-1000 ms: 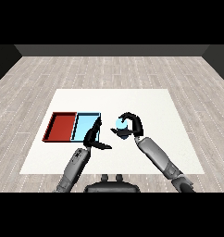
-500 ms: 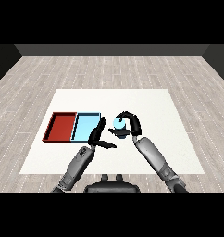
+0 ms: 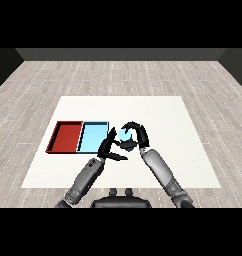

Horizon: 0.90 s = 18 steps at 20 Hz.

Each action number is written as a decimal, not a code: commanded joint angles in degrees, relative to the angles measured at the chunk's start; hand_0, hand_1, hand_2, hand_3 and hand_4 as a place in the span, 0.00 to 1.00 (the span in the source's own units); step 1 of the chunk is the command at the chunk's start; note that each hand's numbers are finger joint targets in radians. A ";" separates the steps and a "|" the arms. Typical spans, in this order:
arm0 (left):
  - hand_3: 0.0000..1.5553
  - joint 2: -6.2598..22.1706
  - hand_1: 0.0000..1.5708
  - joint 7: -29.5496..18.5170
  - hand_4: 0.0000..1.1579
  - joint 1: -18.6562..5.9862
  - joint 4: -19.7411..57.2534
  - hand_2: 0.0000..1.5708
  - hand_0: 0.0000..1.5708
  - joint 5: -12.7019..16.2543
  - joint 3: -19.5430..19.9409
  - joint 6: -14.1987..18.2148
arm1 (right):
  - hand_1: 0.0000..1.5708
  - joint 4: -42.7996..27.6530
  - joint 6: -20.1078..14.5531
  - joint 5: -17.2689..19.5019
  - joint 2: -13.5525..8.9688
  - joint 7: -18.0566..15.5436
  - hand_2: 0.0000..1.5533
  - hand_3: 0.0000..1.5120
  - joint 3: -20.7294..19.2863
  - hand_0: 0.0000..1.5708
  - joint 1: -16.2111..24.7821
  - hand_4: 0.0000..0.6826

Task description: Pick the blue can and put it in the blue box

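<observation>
The right hand (image 3: pixel 137 136) is curling round the blue can (image 3: pixel 125 135) at frame centre — just right of the blue tray (image 3: pixel 93 137). The left hand (image 3: pixel 108 148) is lying open below, fingers straight.

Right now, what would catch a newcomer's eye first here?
The two black hands meeting at the middle of the white table: the right hand curls round a small light blue can, the left hand close beside it. Left of them, a red tray and a light blue tray lie side by side.
</observation>
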 commanded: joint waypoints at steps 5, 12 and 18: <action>0.00 -0.01 0.00 -1.98 0.00 -0.78 1.60 0.00 0.00 -0.39 -0.50 0.29 | 0.93 3.88 -1.34 1.63 3.85 -5.14 0.94 0.93 2.74 0.93 -0.34 0.91; 0.00 -0.01 0.00 -0.19 0.00 -3.33 1.14 0.00 0.00 1.27 0.83 -0.80 | 0.93 4.50 0.25 -3.33 3.91 -4.20 0.94 0.92 0.87 0.93 -1.04 0.90; 0.00 -0.01 0.00 -5.39 0.00 -9.00 8.07 0.00 0.00 9.43 -5.60 3.52 | 0.93 -0.44 -3.21 -5.40 3.92 -2.41 0.94 0.92 3.53 0.93 0.20 0.88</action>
